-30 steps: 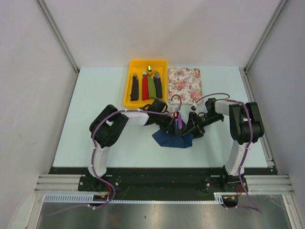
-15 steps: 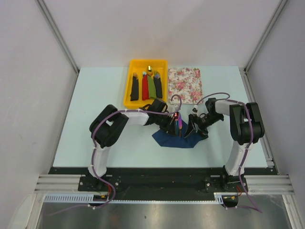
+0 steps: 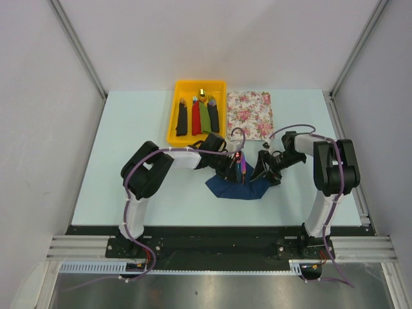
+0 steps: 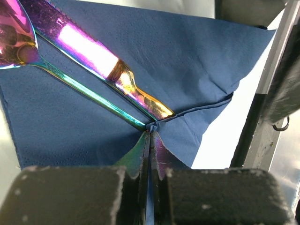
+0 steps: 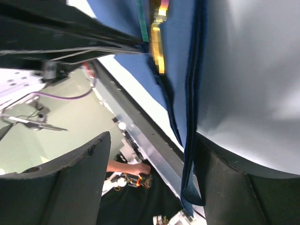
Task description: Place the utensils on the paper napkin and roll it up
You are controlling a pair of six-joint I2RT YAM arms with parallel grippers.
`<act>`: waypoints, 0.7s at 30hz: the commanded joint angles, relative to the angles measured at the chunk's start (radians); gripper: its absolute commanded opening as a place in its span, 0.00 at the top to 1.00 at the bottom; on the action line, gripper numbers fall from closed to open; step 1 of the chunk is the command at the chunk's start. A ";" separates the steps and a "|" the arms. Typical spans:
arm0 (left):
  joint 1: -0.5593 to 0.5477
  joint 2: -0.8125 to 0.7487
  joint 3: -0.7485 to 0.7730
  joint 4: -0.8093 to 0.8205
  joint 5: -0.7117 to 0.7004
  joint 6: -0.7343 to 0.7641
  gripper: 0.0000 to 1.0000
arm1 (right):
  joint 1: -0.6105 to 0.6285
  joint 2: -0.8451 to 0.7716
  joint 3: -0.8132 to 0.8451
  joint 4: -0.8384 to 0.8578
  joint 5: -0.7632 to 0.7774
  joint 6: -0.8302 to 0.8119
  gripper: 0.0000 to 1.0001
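Left gripper (image 4: 149, 140) pinched on napkin (image 4: 187, 61) fold, utensils (image 4: 89, 47) just ahead of its tips; right gripper (image 5: 150, 150) spread wider than a second ago, napkin edge loose between its fingers; rolling likely next.

Overhead view: bright, even, faint soft shadows on the table (image 3: 129, 129).
Left wrist view: white glare on the utensils (image 4: 89, 49); near fingers (image 4: 70, 197) blurred.
Right wrist view: dark blurred fingers (image 5: 61, 187); background washed out.
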 commanded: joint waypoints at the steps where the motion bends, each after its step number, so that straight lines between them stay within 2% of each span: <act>1: 0.006 0.006 0.017 0.014 -0.005 0.014 0.96 | 0.001 -0.073 0.018 0.027 -0.106 0.000 0.28; 17: 0.009 0.015 0.035 0.005 -0.005 0.011 0.96 | 0.095 -0.030 0.056 0.056 -0.094 0.037 0.39; 21: 0.009 0.015 0.037 0.005 -0.008 0.011 0.96 | 0.095 -0.022 0.059 0.062 -0.033 0.047 0.51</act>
